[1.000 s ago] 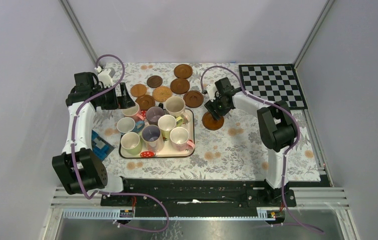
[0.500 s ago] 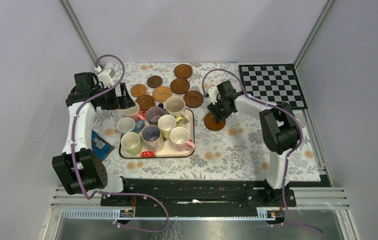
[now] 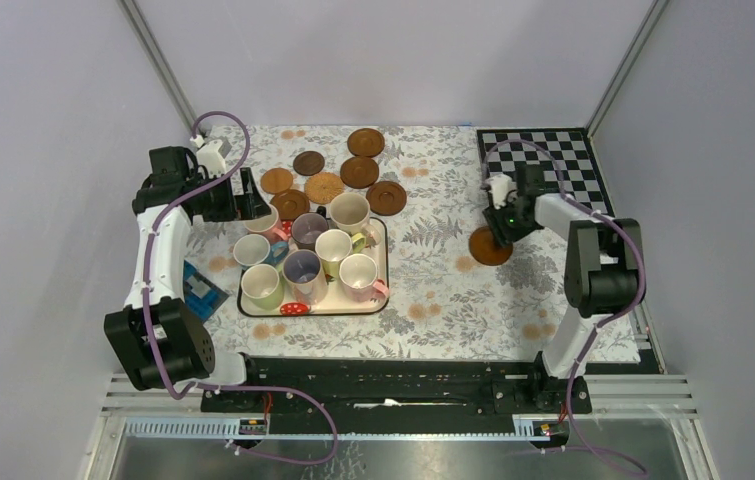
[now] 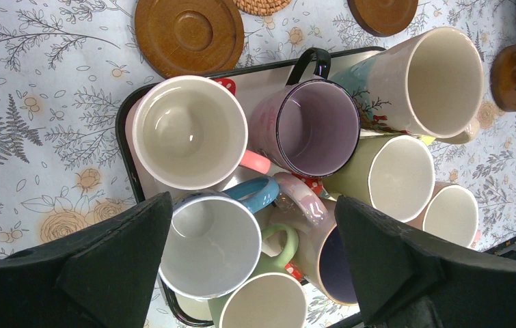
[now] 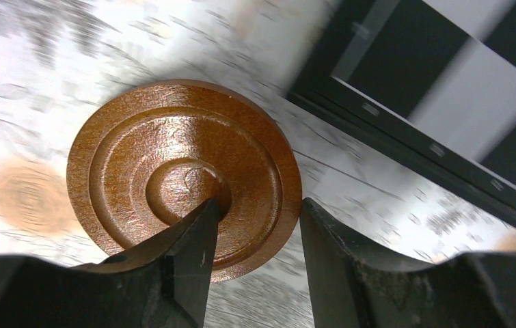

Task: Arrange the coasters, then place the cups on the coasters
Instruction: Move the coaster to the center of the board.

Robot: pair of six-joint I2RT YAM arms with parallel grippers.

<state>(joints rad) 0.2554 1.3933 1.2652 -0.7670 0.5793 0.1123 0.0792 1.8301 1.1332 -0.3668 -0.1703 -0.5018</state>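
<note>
Right wrist view: right gripper (image 5: 258, 205) pinched the rim of 1 coaster (image 5: 173, 171), checkerboard mat (image 5: 446, 89) just beyond its outer finger. Left gripper (image 4: 253, 203) gaped wide, 8 cups (image 4: 190, 130) below its fingers, all on the tray (image 4: 124, 130). Other 7 coasters (image 3: 359, 171) clustered; early stage, I judged.

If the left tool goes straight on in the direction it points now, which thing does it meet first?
Probably the purple cup with the black handle: the open left tool points down at the crowded tray, and this cup lies beyond its fingers. Depth is unclear.
</note>
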